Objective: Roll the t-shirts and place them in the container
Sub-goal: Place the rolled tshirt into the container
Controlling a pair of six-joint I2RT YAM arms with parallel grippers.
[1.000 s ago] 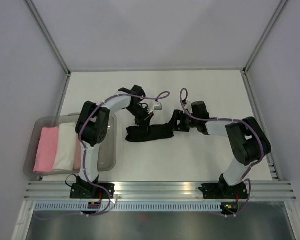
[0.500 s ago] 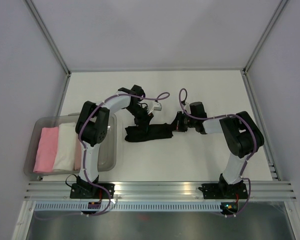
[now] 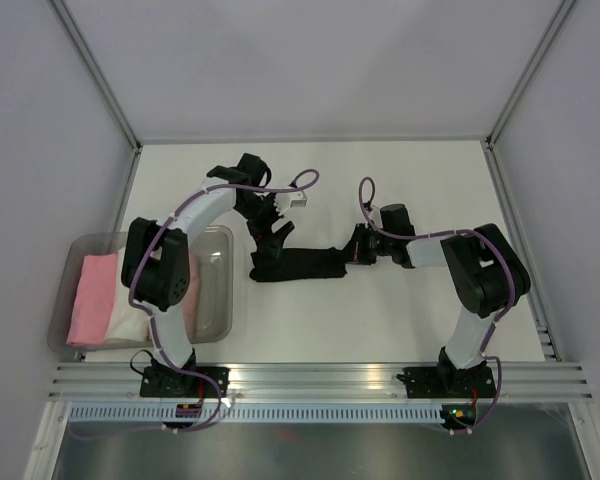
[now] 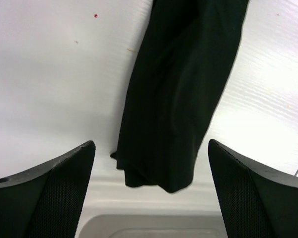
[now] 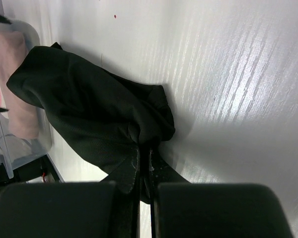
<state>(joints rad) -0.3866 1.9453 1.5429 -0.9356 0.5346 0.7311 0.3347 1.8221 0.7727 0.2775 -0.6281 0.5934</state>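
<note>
Right end effector (image 5: 144, 152) is clamping one end of the bunched black cloth t-shirt (image 3: 298, 265) on the white worktop (image 3: 400, 180), left end effector (image 4: 151, 148) is hovering wide open, empty, needing a low square regrip before rolling.

Left gripper (image 4: 150, 148) agape, right gripper (image 5: 144, 151) clamped.

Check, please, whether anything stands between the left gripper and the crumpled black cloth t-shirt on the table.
Nothing visible does: the left gripper hangs open over one end of the black cloth t-shirt; the right gripper pinches the other.
</note>
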